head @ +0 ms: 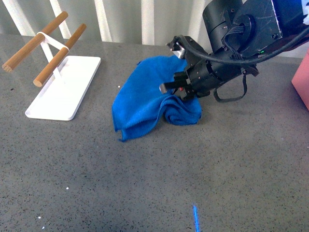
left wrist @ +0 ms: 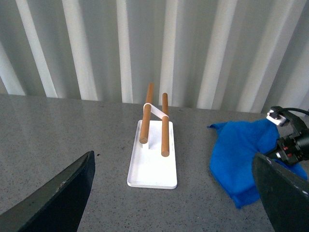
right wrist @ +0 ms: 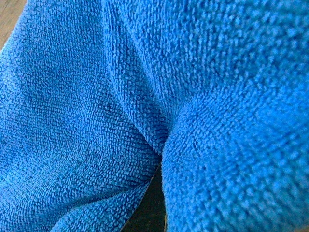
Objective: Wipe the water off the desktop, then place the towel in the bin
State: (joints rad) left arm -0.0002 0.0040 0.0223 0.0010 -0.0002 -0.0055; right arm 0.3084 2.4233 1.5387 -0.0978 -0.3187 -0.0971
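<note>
The blue towel (head: 145,96) lies bunched on the dark-grey desktop (head: 145,183), right of centre. My right gripper (head: 173,68) reaches in from the upper right, closed, its two fingertips pinching the towel's right side. In the right wrist view the towel (right wrist: 120,96) fills the picture very close up and no fingers show. The left wrist view shows the towel (left wrist: 241,154) at the right, and my left gripper (left wrist: 174,203) open above bare desktop, holding nothing. A corner of the pink bin (head: 301,82) shows at the right edge. Water is not visible.
A white rack (head: 63,87) with two wooden bars stands at the left back, also seen as the rack (left wrist: 152,159) in the left wrist view. Ribbed white wall panels run behind the desktop. A short blue streak (head: 195,217) marks the desktop near the front edge.
</note>
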